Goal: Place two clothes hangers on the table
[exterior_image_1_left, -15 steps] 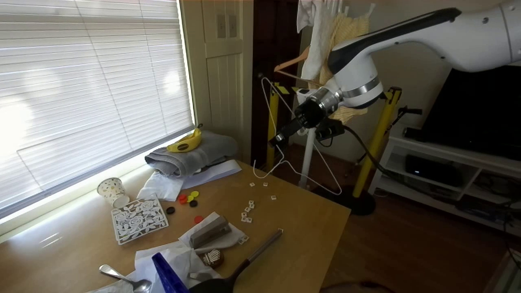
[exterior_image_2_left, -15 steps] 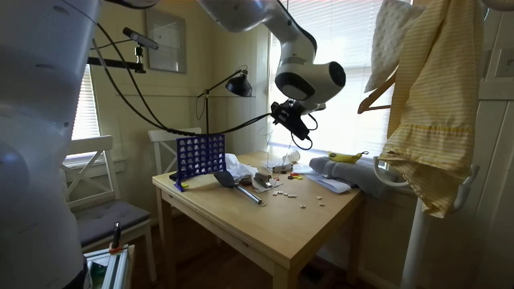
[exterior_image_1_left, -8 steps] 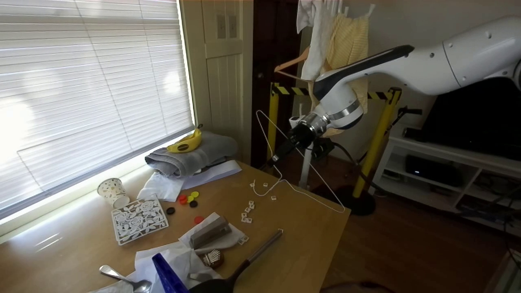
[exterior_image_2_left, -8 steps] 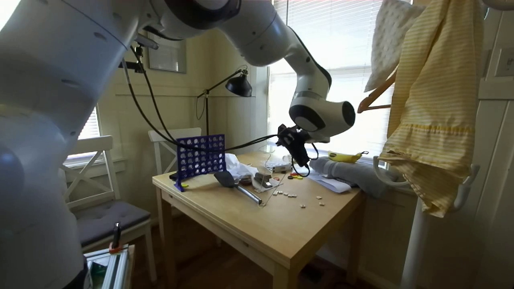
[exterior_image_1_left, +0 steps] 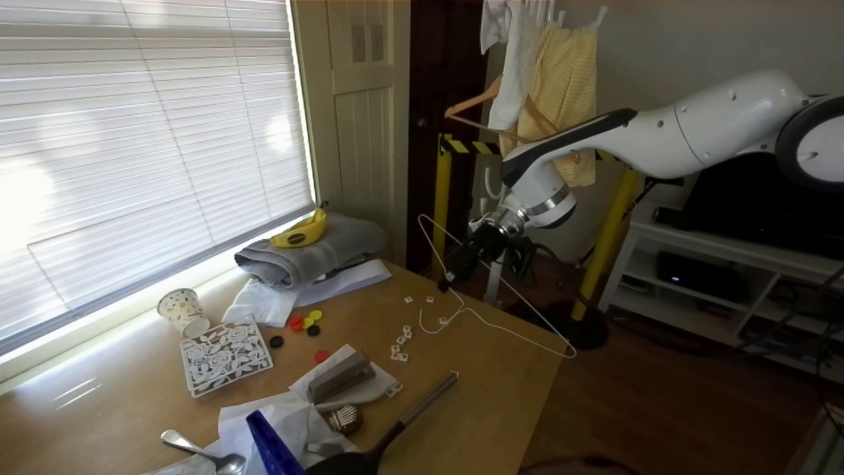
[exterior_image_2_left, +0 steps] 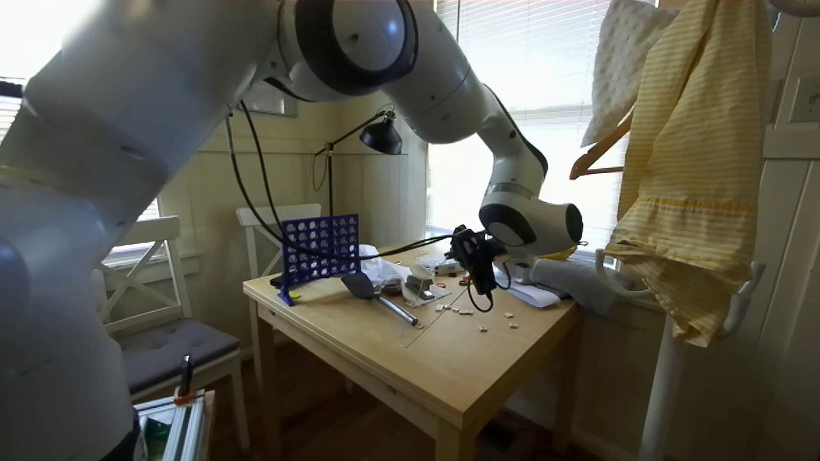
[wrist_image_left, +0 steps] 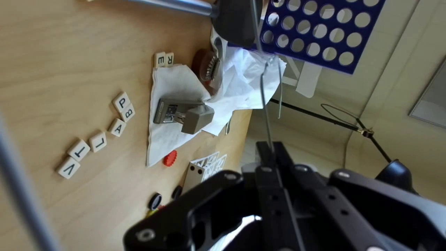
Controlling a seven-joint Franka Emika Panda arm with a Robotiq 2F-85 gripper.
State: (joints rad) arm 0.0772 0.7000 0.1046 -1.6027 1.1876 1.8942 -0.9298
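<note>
Now that our gripper [wrist_image_left: 270,148] has dropped nearer the table [exterior_image_1_left: 488,382], pinching one hanger [wrist_image_left: 263,94], we have that tilted toward the robot-side edge — placing looks close, not done.

in an exterior view you look down from above on the desk [exterior_image_1_left: 488,396], rather close, with the blinds [exterior_image_1_left: 151,132] at left and the white stand [exterior_image_1_left: 699,239] far at right. in an exterior view you look from lower, past a corner of the desk, and you face the blinds; there the arm [exterior_image_2_left: 147,115] is very near and fills the left part. both exterior views share the desk and the yellow garment [exterior_image_2_left: 698,160]. in the wrist view you look from just behind the hand [wrist_image_left: 270,150], very near to the desk, with the scene turned sideways. all views share the stapler [wrist_image_left: 198,116] and the letter tiles [wrist_image_left: 117,127].
</note>
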